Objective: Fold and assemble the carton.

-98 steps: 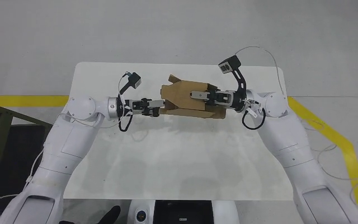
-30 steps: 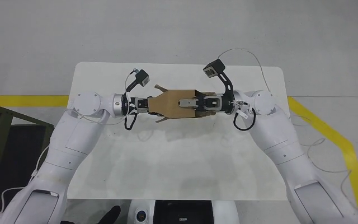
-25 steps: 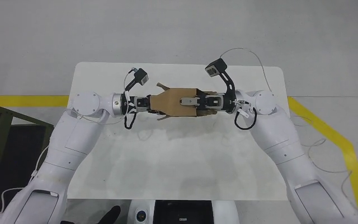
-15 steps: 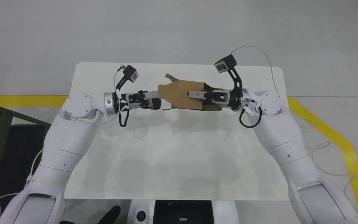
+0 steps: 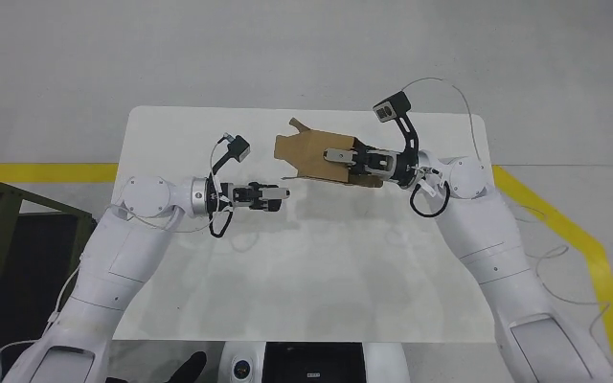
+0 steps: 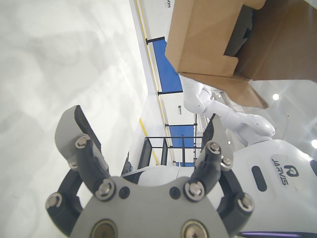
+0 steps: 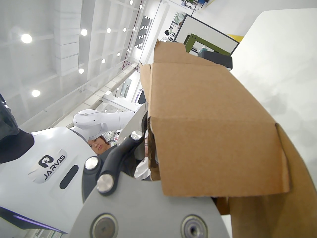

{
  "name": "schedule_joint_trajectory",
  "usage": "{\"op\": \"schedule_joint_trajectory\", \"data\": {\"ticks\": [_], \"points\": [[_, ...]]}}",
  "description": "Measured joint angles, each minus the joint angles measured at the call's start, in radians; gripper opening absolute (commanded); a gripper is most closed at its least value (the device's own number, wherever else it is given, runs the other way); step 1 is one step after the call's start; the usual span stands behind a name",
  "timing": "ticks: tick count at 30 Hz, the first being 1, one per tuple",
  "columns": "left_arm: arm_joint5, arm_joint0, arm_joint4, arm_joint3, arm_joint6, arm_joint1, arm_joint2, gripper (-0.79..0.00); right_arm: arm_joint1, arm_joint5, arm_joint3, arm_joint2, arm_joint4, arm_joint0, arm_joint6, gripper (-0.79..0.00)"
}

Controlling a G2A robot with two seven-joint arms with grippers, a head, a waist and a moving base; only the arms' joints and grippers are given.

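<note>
Over the white tabletop point(image 5: 316, 278), the left gripper point(image 5: 280, 193) hangs with its fingers spread wide and holding nothing, just short of the brown carton point(image 5: 305, 153), which sits half-opened over the far side, end flaps loose, one wall pinched by the right gripper point(image 5: 337, 156).

left hand point(image 5: 281, 192): spread wide, empty | right hand point(image 5: 335, 156): clamped on carton point(image 5: 305, 153) | forearms pointing inward
</note>
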State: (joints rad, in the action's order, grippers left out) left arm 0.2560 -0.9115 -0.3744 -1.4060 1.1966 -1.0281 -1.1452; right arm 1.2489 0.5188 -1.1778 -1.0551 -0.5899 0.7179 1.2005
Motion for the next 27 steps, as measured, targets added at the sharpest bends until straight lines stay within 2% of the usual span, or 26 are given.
{"op": "schedule_joint_trajectory", "data": {"ticks": [10, 18, 27], "points": [[-0.013, 0.064, -0.005, 0.028, -0.017, -0.009, 0.016, 0.0, 0.005, -0.006, -0.013, 0.023, 0.008, -0.005, 0.026, -0.785], [-0.014, 0.074, -0.017, 0.02, 0.003, -0.016, 0.05, 0.0, 0.008, -0.004, -0.01, 0.029, 0.006, -0.005, 0.029, -0.785], [-0.012, 0.08, -0.021, 0.025, 0.007, -0.018, 0.052, 0.0, 0.007, -0.005, -0.01, 0.021, 0.009, -0.001, 0.03, -0.785]]}}
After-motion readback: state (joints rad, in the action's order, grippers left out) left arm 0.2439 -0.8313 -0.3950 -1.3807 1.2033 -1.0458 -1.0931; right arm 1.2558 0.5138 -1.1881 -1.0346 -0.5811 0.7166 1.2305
